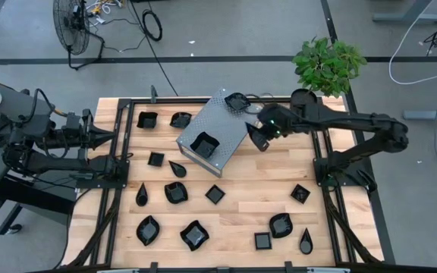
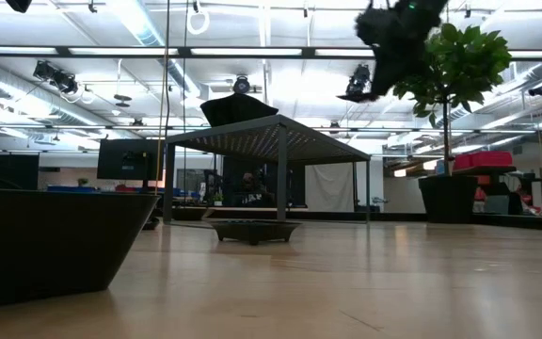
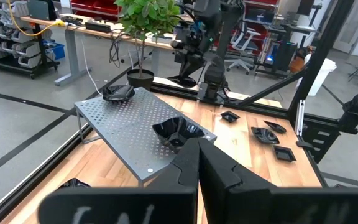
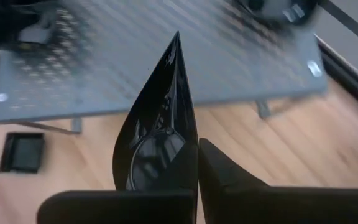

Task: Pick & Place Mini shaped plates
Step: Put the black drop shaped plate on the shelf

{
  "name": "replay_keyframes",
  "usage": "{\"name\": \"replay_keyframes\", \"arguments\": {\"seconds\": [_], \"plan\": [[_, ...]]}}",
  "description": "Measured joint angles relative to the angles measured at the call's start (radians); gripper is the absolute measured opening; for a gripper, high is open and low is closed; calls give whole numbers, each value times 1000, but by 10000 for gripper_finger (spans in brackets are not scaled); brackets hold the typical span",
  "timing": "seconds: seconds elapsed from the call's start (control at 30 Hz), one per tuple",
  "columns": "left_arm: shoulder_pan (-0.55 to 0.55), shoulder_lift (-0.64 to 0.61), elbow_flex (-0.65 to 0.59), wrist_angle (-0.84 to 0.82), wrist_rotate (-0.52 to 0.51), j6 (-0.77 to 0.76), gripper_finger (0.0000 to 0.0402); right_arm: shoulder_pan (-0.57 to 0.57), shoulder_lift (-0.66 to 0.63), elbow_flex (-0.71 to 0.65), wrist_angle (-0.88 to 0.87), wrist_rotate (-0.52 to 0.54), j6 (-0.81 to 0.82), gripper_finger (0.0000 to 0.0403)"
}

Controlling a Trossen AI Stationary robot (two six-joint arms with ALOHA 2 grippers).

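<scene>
My right gripper (image 1: 256, 133) hangs above the table just off the right edge of the grey perforated metal box (image 1: 220, 121). It is shut on a glossy black teardrop plate (image 4: 157, 124). Two black mini plates sit on the box top, one at its far corner (image 1: 237, 101) and one near its front (image 1: 203, 144). Several more black plates lie on the wooden table, such as a square one (image 1: 215, 193) and a teardrop one (image 1: 141, 194). My left gripper (image 3: 197, 168) waits shut at the table's left side, holding nothing. My right gripper pinches the teardrop plate between its two fingers at the rim of its rounded end (image 4: 190, 163). The fingers slant down from the table's right side and lie along the plate. The plate stands on edge, lifted clear, with its pointed tip (image 4: 176, 38) aimed away from the gripper toward the box.
A potted plant (image 1: 326, 67) stands at the table's far right corner. In the low view a plate (image 2: 252, 229) lies in front of the raised box and a large dark dish (image 2: 55, 240) sits close at the left. Bare wood shows right of the box (image 1: 279, 163).
</scene>
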Motion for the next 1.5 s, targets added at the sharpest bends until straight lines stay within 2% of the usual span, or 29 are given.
{"name": "replay_keyframes", "arguments": {"seconds": [0.2,0.4,0.63,1.2,1.5], "plan": [[0,0,0,0,0,0,5,-46,123,129,6,-71,-215,0],[0,0,0,0,0,0,5,-73,245,208,101,-154,-293,0],[0,0,0,0,0,0,5,-89,338,216,263,-226,-278,0],[0,0,-1,0,0,0,5,-129,423,216,370,-266,-251,0],[0,0,-1,0,0,0,5,-130,435,215,375,-272,-168,0]]}}
